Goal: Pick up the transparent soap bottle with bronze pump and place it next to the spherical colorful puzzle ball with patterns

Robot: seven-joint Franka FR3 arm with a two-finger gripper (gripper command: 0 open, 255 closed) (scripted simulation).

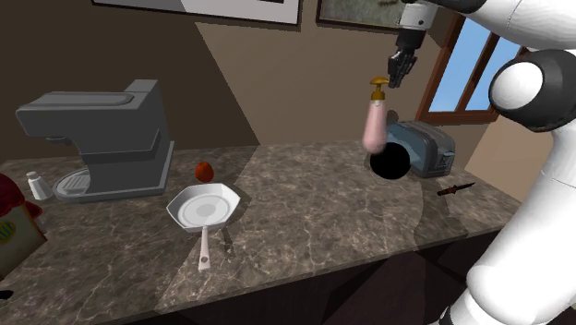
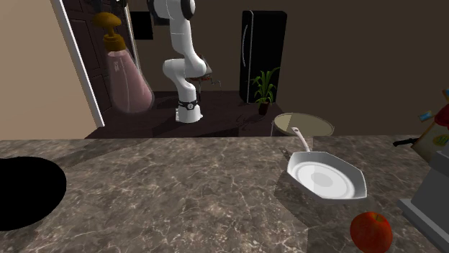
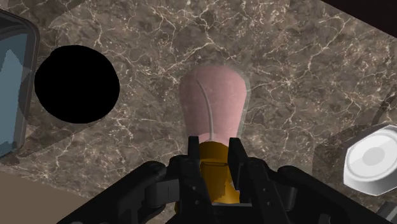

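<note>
Carry step: pick is done, place not yet. Gripper is clamped on the bronze pump of the soap bottle, w/ a finger on either side of the pump. Bottle hangs upright, pinkish see-through body, well clear of the counter, up over its back edge twd the shoulder view's right. Target, the ball, is drawn plain black here, no colours or pattern visible. It sits by the counter's back edge, just beside the toaster. In the wrist view bare marble lies under the bottle, w/ the ball near it to one side. Next, I'd judge: lower straight down onto that bare patch, keep the base level, don't nudge ball or toaster, and let go only once the base rests. Pan & red fruit are mid-counter, well apart from the ball, no concern.
</note>
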